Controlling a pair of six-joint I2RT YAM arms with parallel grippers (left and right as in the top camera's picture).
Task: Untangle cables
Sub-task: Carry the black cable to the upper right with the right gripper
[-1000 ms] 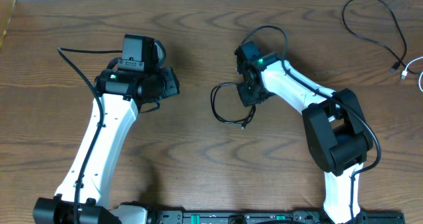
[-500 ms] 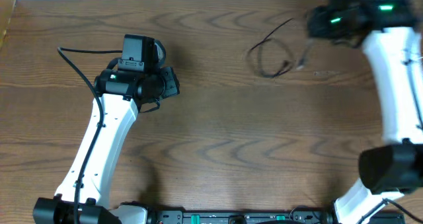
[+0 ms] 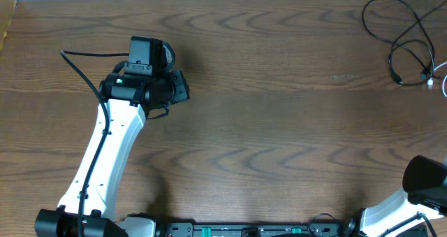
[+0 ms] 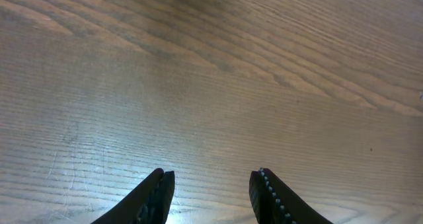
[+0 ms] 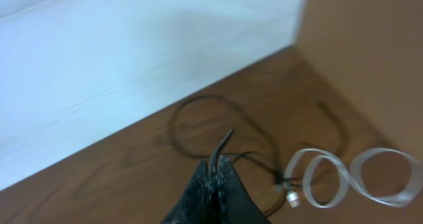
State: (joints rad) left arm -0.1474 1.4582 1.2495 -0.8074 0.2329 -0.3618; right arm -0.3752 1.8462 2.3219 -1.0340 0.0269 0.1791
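From above, the left arm (image 3: 112, 139) is slanting up from the near left corner toward the middle of the table (image 3: 279, 125), its wrist bending so that the left claw (image 3: 180, 88) is pointing right, over bare wood. Only a dark stub of the right arm (image 3: 427, 184) is showing at the near right edge, and its claw is sitting out of this view. The black cord (image 3: 364, 13) is lying in loose loops at the far right corner, well apart from the left claw, and the white cord (image 3: 440, 73) is peeking in at the right edge just beside it. In the left wrist view, the left claw (image 4: 211, 187) is standing open, both fingers spread over pale wood grain with nothing between them, and no cord is showing here. In the right wrist view, the right claw (image 5: 218, 174) is pressing its fingers together, and a thin strand of the black cord (image 5: 206, 97) is rising out from between the tips, so it appears to be pinching that cord. The rest of the black cord is looping on the table beyond the tips, and the white cord (image 5: 360, 164) is curling in flat rings to their right, its plug end touching the black loops. A white wall (image 5: 132, 65) is running behind the table, and a brown panel (image 5: 363, 39) is closing off the right side.
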